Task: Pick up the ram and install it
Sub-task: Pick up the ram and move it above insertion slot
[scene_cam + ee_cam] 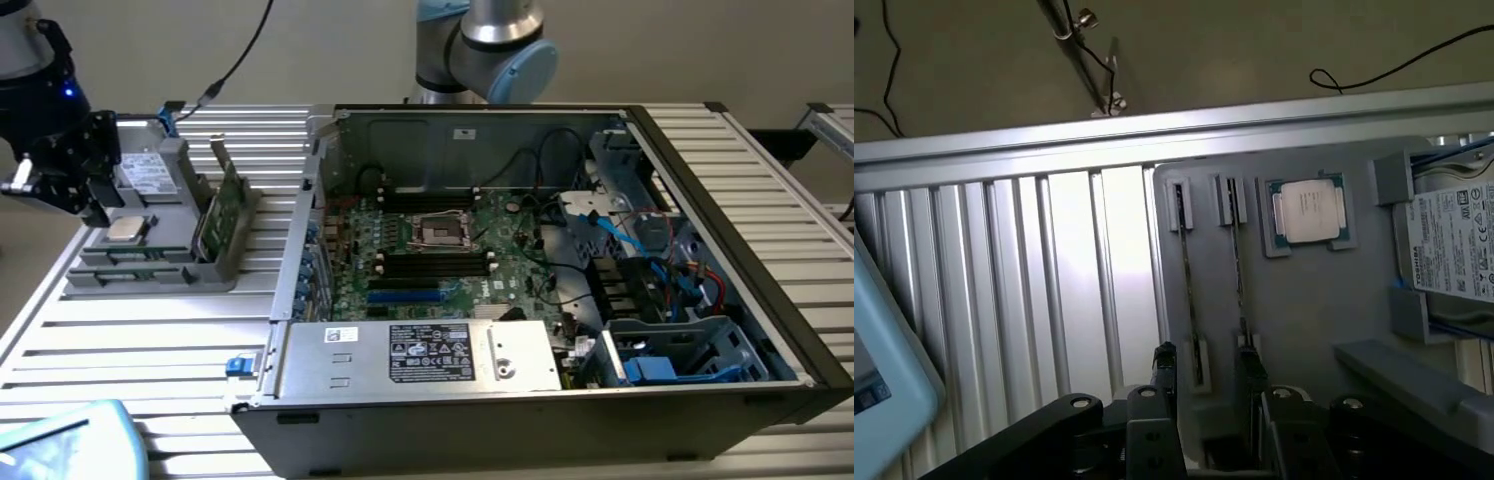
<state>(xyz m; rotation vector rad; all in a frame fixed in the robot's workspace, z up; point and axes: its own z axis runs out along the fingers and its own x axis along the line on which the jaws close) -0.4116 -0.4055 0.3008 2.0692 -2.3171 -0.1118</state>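
Three thin green boards stand on edge in a grey holder (140, 275) at the exterior view's left. The two lower ones look like ram sticks (206, 236); the taller card (235, 205) stands beside them. My black gripper (67, 195) hangs over the holder's far-left side, above the boards. In the wrist view the two ram (1238, 280) sticks show edge-on as dark lines in their slots. My gripper (1209, 400) is open above their near ends, with nothing held between its fingers (1164, 385).
The holder also carries a processor chip (1309, 210) and a hard drive (1459, 240). An open computer case (747, 400) with its motherboard (441, 250) and black memory slots fills the exterior view's right. A pale blue object (60, 440) lies near the table's front corner.
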